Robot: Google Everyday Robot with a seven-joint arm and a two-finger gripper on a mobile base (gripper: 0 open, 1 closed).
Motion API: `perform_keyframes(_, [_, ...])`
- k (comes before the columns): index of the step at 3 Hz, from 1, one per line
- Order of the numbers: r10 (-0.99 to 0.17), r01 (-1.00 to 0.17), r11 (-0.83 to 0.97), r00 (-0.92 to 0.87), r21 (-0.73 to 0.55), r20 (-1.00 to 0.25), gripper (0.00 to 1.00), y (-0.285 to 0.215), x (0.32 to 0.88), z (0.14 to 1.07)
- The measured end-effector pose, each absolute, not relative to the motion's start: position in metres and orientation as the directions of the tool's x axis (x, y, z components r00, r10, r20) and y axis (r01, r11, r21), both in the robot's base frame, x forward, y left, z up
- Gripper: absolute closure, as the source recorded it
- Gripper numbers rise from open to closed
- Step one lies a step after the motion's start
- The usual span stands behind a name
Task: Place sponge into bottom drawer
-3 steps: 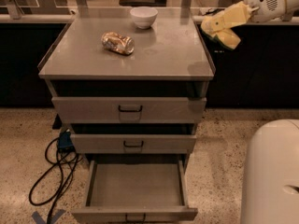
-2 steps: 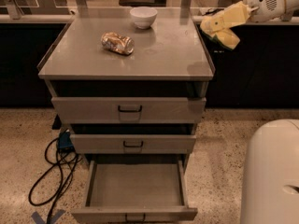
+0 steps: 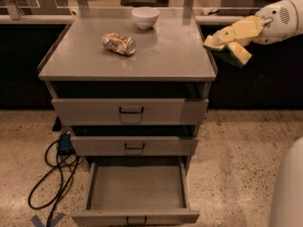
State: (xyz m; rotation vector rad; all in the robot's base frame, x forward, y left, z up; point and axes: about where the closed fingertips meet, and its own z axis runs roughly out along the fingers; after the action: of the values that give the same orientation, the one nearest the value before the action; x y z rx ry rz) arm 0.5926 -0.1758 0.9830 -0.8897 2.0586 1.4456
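Observation:
My gripper hangs in the air just off the right edge of the cabinet top, above the height of the top. It is shut on the pale yellow sponge, which sits between the yellow fingers and is partly hidden by them. The bottom drawer is pulled open at floor level, well below and to the left of the gripper; its grey tray shows nothing inside. The two drawers above it, the top one and the middle one, are pushed in.
On the grey cabinet top lie a dented metallic can and a white bowl at the back. A black cable loops on the floor to the cabinet's left. A white robot part fills the lower right.
The gripper with the sponge has come down a little beside the cabinet's right edge. The drawers, can and bowl have not moved.

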Motion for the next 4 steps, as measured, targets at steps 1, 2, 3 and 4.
perform_keyframes(1, [-0.208,-0.654,0.245,-0.756,0.716,-0.62,1.0,-0.166,0.599,0.964])
perform_keyframes(2, [-0.19,-0.66,0.281,-0.75,0.696,-0.634,1.0,-0.163,0.607,0.962])
perform_keyframes(3, [-0.182,-0.727,0.376,-0.666,0.574,-0.724,1.0,-0.168,0.596,0.976])
perform_keyframes(4, [-0.232,-0.783,0.516,-0.518,0.347,-0.824,1.0,-0.174,0.561,1.005])
